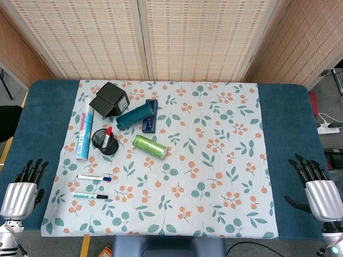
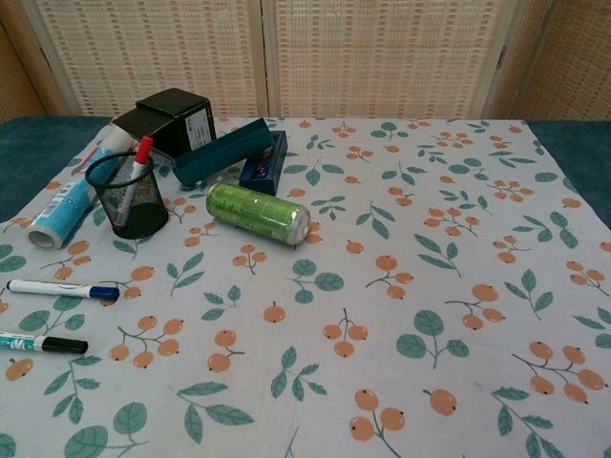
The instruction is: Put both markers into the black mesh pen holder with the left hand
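Two markers lie flat on the floral cloth near its left front. The blue-capped marker (image 1: 94,177) (image 2: 63,288) is the farther one, the black-capped marker (image 1: 90,196) (image 2: 42,343) the nearer. Behind them stands the black mesh pen holder (image 1: 104,142) (image 2: 127,196), upright, with a red-capped pen in it. My left hand (image 1: 22,188) is held open above the blue table at the left edge, left of the markers and holding nothing. At the right edge sits my right hand (image 1: 317,189), open and empty. Neither hand shows in the chest view.
A green can (image 1: 149,146) (image 2: 258,212) lies on its side right of the holder. A white and blue tube (image 1: 83,133), a black box (image 1: 109,99), a teal cylinder (image 1: 136,115) and a small blue box (image 1: 150,116) crowd the back left. The floral cloth (image 1: 225,160) covers the table's middle.
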### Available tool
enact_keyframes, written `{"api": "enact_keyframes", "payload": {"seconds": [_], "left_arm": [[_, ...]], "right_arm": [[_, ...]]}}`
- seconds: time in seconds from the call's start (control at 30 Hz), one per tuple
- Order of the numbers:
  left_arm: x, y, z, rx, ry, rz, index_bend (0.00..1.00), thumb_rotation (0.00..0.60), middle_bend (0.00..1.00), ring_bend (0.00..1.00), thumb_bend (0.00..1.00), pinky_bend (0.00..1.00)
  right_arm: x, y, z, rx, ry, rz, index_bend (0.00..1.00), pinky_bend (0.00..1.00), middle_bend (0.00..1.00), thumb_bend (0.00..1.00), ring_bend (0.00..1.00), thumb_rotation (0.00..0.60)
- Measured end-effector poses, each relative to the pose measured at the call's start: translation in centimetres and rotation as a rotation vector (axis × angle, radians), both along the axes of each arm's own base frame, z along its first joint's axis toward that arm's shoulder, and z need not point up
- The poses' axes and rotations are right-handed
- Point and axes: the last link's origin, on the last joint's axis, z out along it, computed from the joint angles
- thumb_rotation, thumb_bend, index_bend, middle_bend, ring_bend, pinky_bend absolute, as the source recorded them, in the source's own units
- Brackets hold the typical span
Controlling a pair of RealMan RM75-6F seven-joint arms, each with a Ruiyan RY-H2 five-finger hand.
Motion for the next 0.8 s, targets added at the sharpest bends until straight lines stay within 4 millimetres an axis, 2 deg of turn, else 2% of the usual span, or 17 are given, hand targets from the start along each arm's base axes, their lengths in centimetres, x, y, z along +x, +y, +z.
{"api": "enact_keyframes", "payload": {"seconds": [0.8], "left_arm": [[0.02, -0.13, -0.03, -0.002, -0.001, 0.001, 0.10, 0.600, 0.05, 0.02, 0.34, 0.34]], "right_arm": [[0.01, -0.03, 0.02, 0.000, -0.001, 0.000, 0.14, 0.12, 0.04, 0.06, 0.11, 0.600]]}}
